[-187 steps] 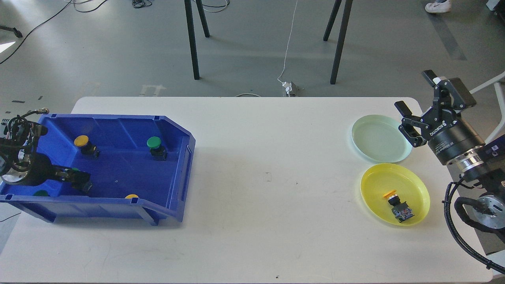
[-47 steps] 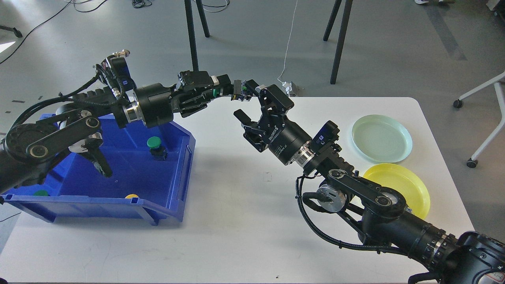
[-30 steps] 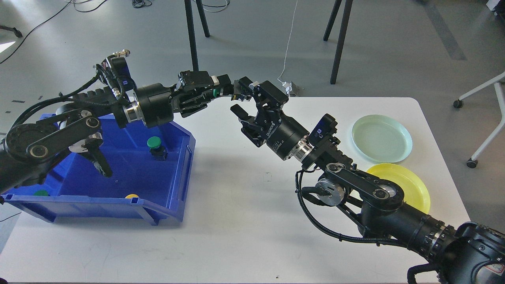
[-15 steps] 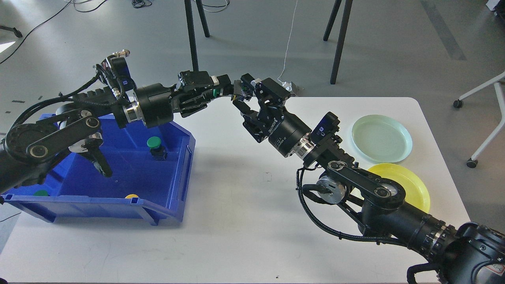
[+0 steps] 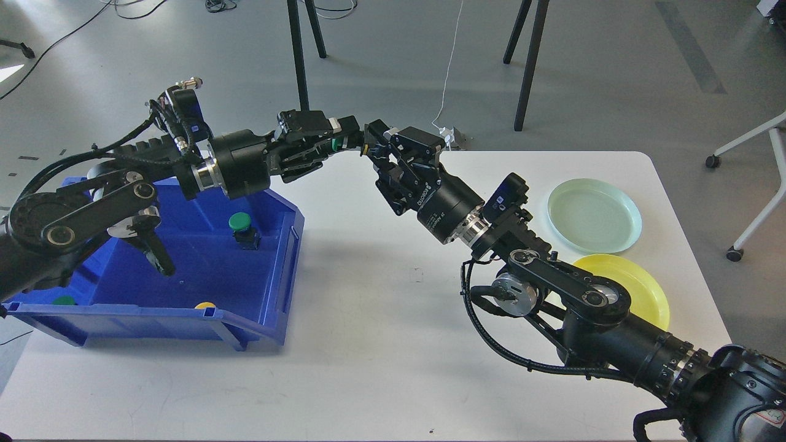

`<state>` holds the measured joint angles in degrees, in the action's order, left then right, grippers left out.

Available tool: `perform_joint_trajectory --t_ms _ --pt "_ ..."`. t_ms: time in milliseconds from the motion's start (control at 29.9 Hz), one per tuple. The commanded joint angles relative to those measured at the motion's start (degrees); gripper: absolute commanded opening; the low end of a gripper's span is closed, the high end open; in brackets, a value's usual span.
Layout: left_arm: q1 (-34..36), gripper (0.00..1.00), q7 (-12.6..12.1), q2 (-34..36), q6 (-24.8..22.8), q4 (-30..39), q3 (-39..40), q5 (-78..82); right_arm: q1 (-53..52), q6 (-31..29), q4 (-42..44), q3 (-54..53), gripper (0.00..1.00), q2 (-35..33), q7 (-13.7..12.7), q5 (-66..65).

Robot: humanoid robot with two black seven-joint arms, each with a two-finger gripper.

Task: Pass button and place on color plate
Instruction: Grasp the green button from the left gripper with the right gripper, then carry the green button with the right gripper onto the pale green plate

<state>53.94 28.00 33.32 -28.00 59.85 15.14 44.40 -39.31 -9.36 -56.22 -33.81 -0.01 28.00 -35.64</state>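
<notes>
My left gripper (image 5: 351, 142) is shut on a green-capped button (image 5: 335, 145) and holds it high above the table's back middle. My right gripper (image 5: 375, 149) meets it from the right, its fingers (image 5: 373, 132) closed onto the button's black body end. The pale green plate (image 5: 594, 215) lies at the far right. The yellow plate (image 5: 645, 288) lies just in front of it, partly hidden by my right arm; anything on it is hidden.
The blue bin (image 5: 279, 270) stands at the left, under my left arm. It holds a green button (image 5: 240, 225), a yellow cap (image 5: 205, 305) and a green cap (image 5: 63, 301). Black stand legs (image 5: 299, 67) rise behind the white table (image 5: 368, 368).
My left arm lifted the green button out of the bin and held it still. My right arm came from the far right, and its fingers have closed onto the button's free end.
</notes>
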Motion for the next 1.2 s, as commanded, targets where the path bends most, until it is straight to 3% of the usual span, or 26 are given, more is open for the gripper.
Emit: perform_joint_trajectory --t_ms 0,67,134,301,535,802,969,1170 --pt "0.0 0.29 0.0 0.0 0.0 0.0 0.1 0.0 -0.1 0.0 0.1 0.0 0.04 0.0 0.0 0.0" --pt "0.0 0.39 0.0 0.0 0.0 0.0 0.1 0.0 -0.1 0.0 0.0 0.1 0.02 0.0 0.0 0.0" --pt "-0.1 0.63 0.0 0.0 0.0 0.0 0.1 0.0 -0.1 0.0 0.0 0.1 0.01 0.0 0.0 0.0" --pt "-0.1 0.83 0.0 -0.1 0.0 -0.1 0.2 -0.5 -0.2 0.0 0.0 0.1 0.01 0.0 0.0 0.0" --pt "0.0 0.88 0.0 -0.8 0.0 -1.0 0.2 -1.9 -0.1 0.2 -0.6 -0.3 0.01 -0.7 0.0 0.3" --pt "0.0 0.89 0.0 -0.9 0.0 -1.5 0.2 -3.5 3.4 3.9 -3.1 -3.1 0.01 -18.7 0.0 0.5" --pt "0.0 0.90 0.0 -1.0 0.0 -1.6 0.2 -3.4 5.6 10.5 -1.6 -2.3 0.01 -29.2 0.0 0.0" --pt "0.0 0.91 0.0 -1.0 0.0 -1.6 0.2 -3.4 6.9 22.3 7.7 6.7 0.03 -33.8 0.0 -2.1"
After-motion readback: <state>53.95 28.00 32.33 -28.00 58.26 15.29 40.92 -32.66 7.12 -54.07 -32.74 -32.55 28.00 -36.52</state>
